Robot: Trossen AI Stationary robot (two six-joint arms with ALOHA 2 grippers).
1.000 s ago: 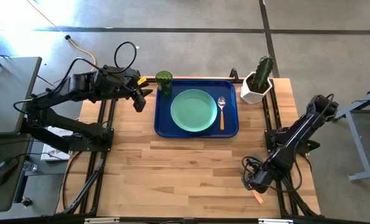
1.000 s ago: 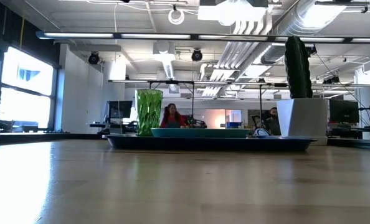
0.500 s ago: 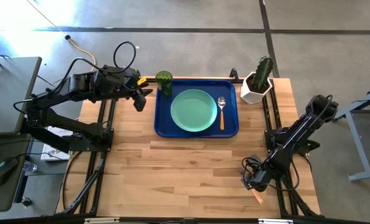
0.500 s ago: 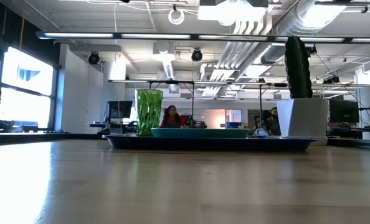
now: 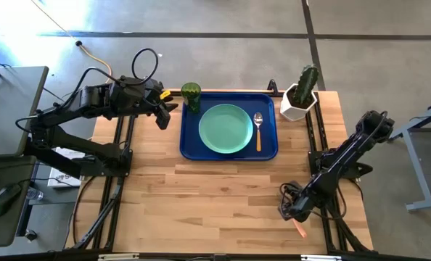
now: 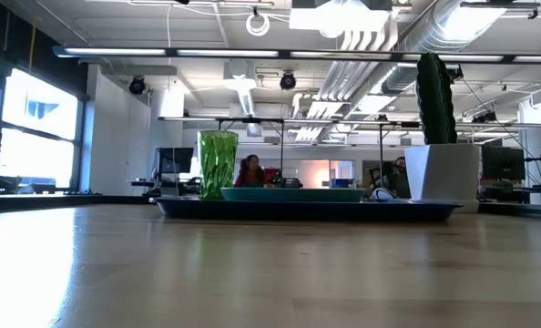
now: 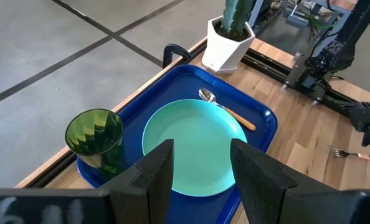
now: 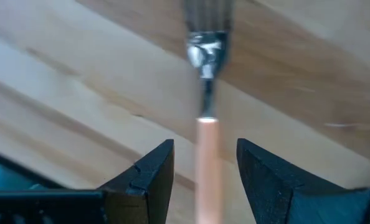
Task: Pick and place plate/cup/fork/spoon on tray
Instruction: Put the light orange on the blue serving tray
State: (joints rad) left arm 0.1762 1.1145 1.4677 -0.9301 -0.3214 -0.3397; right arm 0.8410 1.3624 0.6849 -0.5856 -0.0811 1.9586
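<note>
The dark-blue tray [image 5: 266,153] lies at the table's far middle. On it lies the mint-green plate [image 5: 226,129], with the spoon [image 5: 258,130] flat beside it on the right. The green cup [image 5: 191,93] stands upright in the tray's far left corner. The fork [image 5: 300,230] lies flat on the wood near the front right edge. My right gripper [image 5: 292,213] is open and points down over it, one finger on either side of the orange handle [image 8: 206,163] without touching. My left gripper [image 5: 162,116] hovers open just left of the tray.
A white pot with a cactus [image 5: 300,100] stands at the far right, just off the tray's corner. Bare wood stretches from the tray to the near edge. The fork lies close to the table's right and near edges.
My right gripper has sunk a little toward the fork and stayed open. The fork and the things on the tray have not moved.
</note>
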